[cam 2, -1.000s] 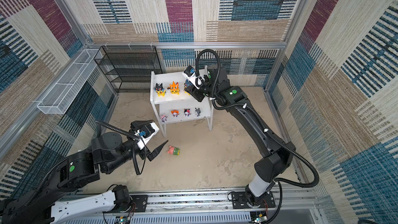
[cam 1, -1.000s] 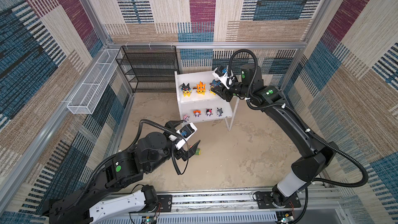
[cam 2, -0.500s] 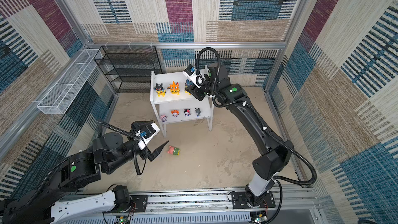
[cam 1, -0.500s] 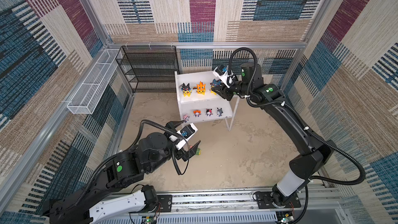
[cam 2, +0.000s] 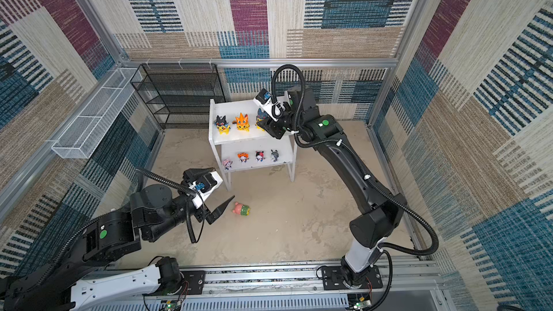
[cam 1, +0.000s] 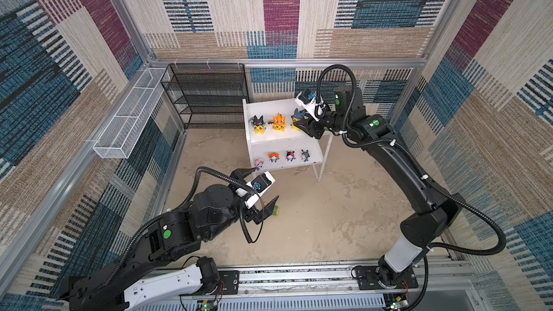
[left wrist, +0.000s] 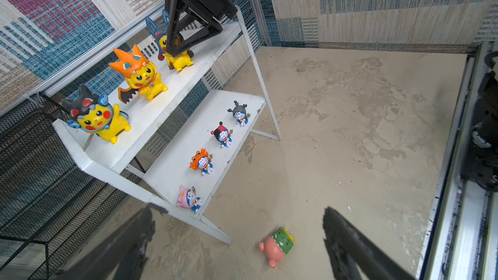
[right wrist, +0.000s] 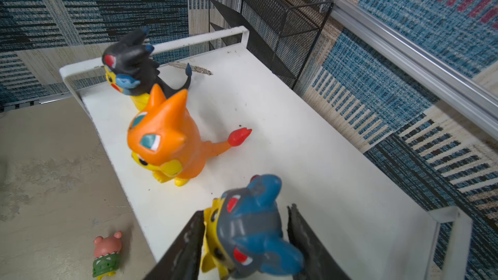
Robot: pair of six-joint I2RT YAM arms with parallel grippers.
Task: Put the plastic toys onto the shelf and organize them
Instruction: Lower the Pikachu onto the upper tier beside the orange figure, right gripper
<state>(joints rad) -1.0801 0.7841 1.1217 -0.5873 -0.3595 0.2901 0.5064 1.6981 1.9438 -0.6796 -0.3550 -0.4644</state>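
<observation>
The white shelf (cam 1: 287, 140) stands at the back. Its upper board holds a black-hooded toy (cam 1: 258, 124), an orange-hooded toy (cam 1: 279, 122) and a blue-hooded toy (right wrist: 250, 224). My right gripper (right wrist: 245, 210) is open around the blue-hooded one, one finger against its yellow face and a slim gap at the other; the toy stands on the board. Several tiny toys (left wrist: 200, 161) line the lower board. A pink-and-green toy (left wrist: 276, 243) lies on its side on the floor. My left gripper (left wrist: 239, 210) hovers wide open well above it, holding nothing.
A black mesh rack (cam 1: 206, 97) stands left of the shelf against the back wall. A white wire basket (cam 1: 128, 121) hangs on the left wall. Carpeted walls close in the sandy floor (cam 1: 344, 210); the arms' rail (cam 1: 299, 276) runs along the front.
My right gripper's jaws have widened around the blue-hooded toy, which now rests on the upper board. The left arm has hardly moved.
</observation>
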